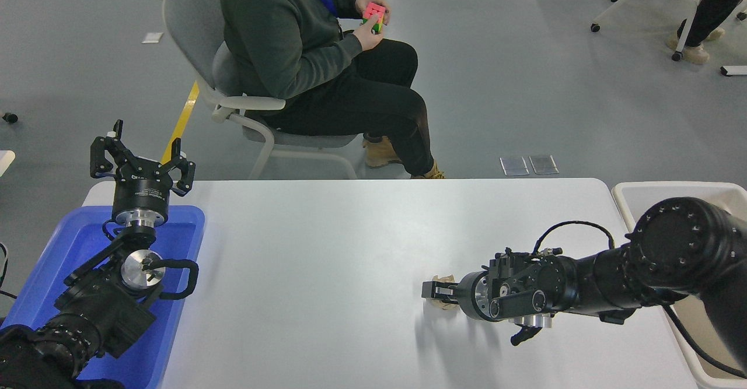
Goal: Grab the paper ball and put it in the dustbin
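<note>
The tan paper ball sits low over the white table, right of centre, and shows above and below the black fingers of my right gripper, which is shut on it. The right arm reaches in from the right edge and points left. Behind that arm, at the table's right end, stands the cream-white dustbin, mostly hidden. My left gripper is parked open and pointing up over the far left.
A bright blue tray lies under the left arm at the table's left end. Beyond the far edge a person sits on a grey chair handling a coloured cube. Another chair and a person's legs are at the top right.
</note>
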`<state>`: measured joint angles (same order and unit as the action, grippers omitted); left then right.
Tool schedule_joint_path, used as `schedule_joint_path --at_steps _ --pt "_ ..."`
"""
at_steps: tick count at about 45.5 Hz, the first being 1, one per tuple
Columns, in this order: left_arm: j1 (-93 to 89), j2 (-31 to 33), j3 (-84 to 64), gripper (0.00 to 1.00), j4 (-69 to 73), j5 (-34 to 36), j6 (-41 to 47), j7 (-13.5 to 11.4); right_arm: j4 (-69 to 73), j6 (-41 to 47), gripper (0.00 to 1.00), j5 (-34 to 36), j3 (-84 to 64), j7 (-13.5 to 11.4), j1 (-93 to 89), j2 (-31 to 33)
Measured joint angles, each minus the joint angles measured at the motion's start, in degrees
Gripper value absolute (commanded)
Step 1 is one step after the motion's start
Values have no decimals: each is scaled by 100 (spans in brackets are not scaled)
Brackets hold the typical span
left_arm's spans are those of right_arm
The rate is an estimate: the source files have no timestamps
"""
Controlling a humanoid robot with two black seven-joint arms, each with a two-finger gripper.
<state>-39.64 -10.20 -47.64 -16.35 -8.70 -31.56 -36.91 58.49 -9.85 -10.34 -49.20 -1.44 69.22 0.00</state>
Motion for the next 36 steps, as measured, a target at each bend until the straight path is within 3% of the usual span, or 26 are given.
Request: schedule_joint_path --at_steps 3,8,23,36 --pt "0 0 0 99 0 0 0 0 -6 2 9 0 9 4 -5 0" --pt "0 0 0 99 0 0 0 0 -16 4 2 4 32 19 -14 0" --pt "0 0 0 99 0 0 0 0 70 42 2 8 43 97 163 0" --pt "0 0 1 99 -1 5 0 0 983 236 3 -9 -167 118 1188 69"
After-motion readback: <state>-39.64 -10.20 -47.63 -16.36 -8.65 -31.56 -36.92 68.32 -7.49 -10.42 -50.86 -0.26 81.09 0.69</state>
